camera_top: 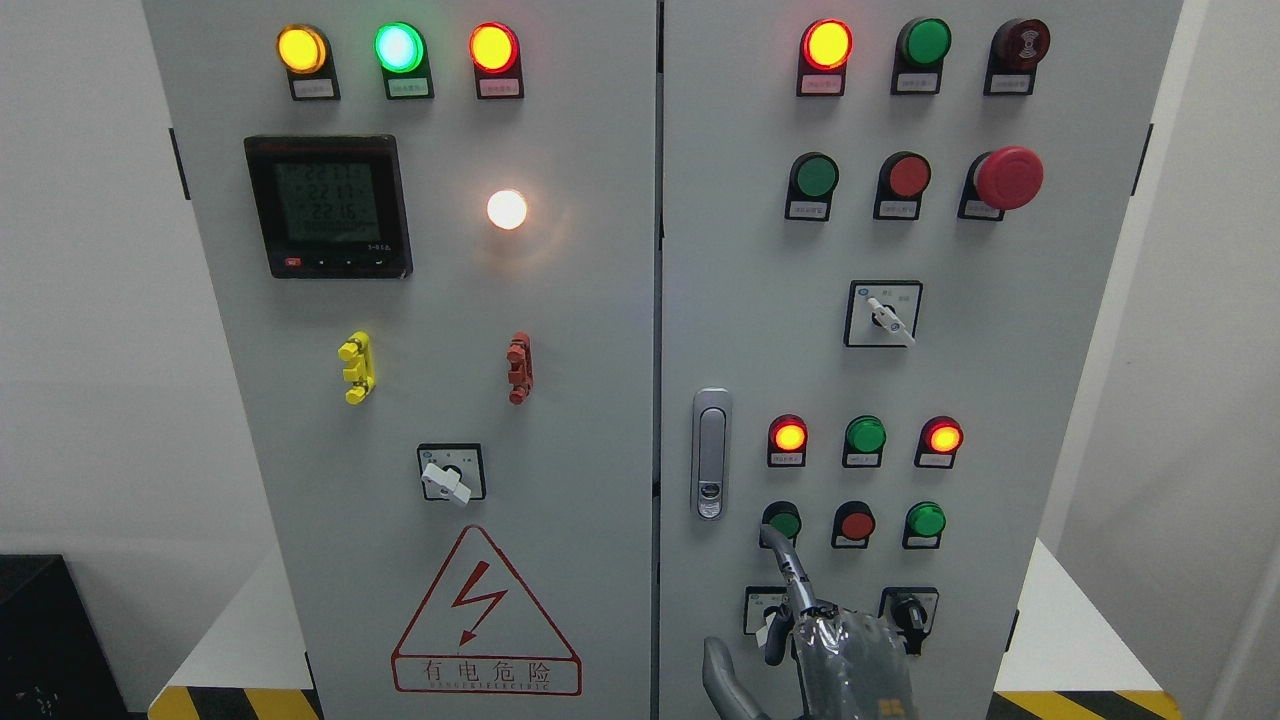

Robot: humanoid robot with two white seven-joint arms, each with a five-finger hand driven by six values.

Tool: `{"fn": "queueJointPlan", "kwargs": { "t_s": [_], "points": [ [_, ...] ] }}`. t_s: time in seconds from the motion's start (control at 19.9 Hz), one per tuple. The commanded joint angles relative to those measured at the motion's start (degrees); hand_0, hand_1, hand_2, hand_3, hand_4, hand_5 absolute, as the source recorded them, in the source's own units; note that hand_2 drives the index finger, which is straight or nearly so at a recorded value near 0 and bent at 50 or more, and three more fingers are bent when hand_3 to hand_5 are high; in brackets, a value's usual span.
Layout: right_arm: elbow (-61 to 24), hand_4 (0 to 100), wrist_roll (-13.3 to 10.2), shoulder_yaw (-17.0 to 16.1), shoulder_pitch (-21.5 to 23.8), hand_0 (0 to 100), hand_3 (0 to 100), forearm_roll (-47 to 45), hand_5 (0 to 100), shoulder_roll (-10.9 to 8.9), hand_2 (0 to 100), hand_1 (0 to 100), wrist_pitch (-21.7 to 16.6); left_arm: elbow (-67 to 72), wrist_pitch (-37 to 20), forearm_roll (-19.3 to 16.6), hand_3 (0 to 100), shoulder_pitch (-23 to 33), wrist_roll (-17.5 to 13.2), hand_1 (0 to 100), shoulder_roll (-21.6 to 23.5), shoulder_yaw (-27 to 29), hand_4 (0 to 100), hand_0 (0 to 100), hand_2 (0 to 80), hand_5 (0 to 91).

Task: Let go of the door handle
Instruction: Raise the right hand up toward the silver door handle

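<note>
The silver door handle (710, 455) lies upright and flush on the left edge of the grey cabinet's right door (760, 300). My right hand (762, 612) rises from the bottom edge, below and to the right of the handle, not touching it. Its index finger (785, 565) points up, the tip by a green button (783, 520). The thumb (722, 675) sticks out to the left. The hand holds nothing. The left hand does not show.
Both cabinet doors look closed. The right door carries lit lamps, push buttons, a red emergency stop (1008, 178) and rotary switches (884, 314). The left door has a meter (328, 206), a switch (450, 473) and a red warning triangle (485, 615). Striped floor tape (235, 703) runs below.
</note>
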Motion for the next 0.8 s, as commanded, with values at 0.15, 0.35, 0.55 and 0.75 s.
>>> {"fn": "queueJointPlan", "kwargs": {
  "t_s": [0.15, 0.35, 0.55, 0.75],
  "points": [
    [6.1, 92, -0.1, 0.6, -4.2, 43, 100, 10.5, 97, -0.07, 0, 34, 0.0, -1.0, 0.0, 0.0, 8, 0.0, 0.0, 0, 0.0, -1.1, 1, 0, 2.4, 0.0],
    [6.7, 91, -0.3, 0.7, -4.7, 42, 99, 14.0, 97, -0.07, 0, 34, 0.0, -1.0, 0.0, 0.0, 8, 0.0, 0.0, 0, 0.0, -1.1, 1, 0, 2.4, 0.0],
    [8.1, 91, -0.2, 1.1, -6.1, 42, 99, 15.5, 97, 0.02, 0, 33, 0.2, -1.0, 0.0, 0.0, 8, 0.0, 0.0, 0, 0.0, -1.1, 1, 0, 2.4, 0.0],
    [8.2, 91, -0.2, 1.6, -7.0, 42, 99, 17.2, 97, 0.02, 0, 33, 0.1, -1.0, 0.0, 0.0, 8, 0.0, 0.0, 0, 0.0, -1.1, 1, 0, 2.6, 0.0]
  ]
}}
